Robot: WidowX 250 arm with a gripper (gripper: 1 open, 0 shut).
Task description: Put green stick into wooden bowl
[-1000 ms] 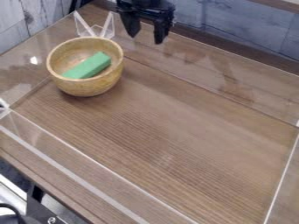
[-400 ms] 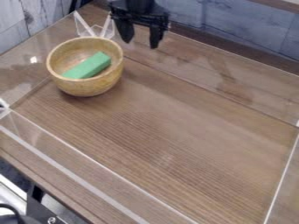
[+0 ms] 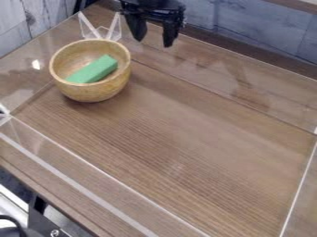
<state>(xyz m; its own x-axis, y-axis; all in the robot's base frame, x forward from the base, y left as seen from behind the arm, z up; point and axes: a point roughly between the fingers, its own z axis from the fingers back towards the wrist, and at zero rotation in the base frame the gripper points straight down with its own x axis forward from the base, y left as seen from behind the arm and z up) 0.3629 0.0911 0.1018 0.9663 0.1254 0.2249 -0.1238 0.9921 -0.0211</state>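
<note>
Lying in wooden bowl [image 3: 89, 81], green stick [image 3: 93, 69] below-left of open tool [image 3: 151, 38].

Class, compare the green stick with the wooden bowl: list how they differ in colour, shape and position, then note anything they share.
The green stick is bright green; the wooden bowl is light tan. The green stick is a flat-sided bar; the wooden bowl is round with thick walls. The green stick lies inside the wooden bowl, which sits on the table. Both are free of the open gripper.

Green stick [image 3: 95, 69] lies inside wooden bowl [image 3: 89, 71], far left on table [image 3: 186, 139]; gripper [image 3: 152, 35] open, empty, behind bowl.
</note>
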